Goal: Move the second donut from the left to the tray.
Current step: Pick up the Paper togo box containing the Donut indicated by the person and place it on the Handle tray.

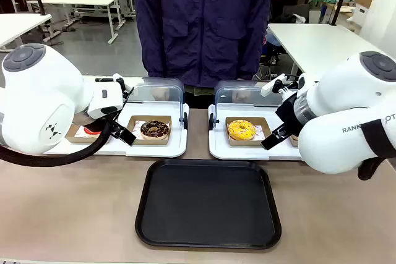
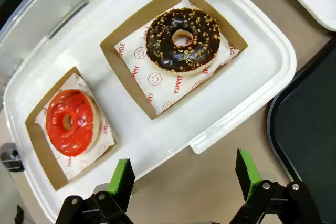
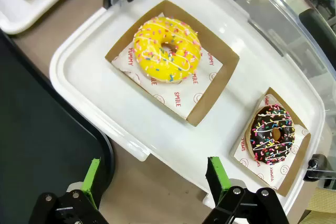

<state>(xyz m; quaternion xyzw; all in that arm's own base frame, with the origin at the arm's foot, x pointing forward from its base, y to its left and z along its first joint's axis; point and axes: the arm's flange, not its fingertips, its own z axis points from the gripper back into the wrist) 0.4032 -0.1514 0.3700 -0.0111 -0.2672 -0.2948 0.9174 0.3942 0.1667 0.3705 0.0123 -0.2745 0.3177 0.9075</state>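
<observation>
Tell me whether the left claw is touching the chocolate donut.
Apart. The left wrist view shows the open left claw hovering clear of the chocolate donut, with white tray between.

Grey floor (image 1: 102, 54), white tables (image 1: 309, 44) behind
</observation>
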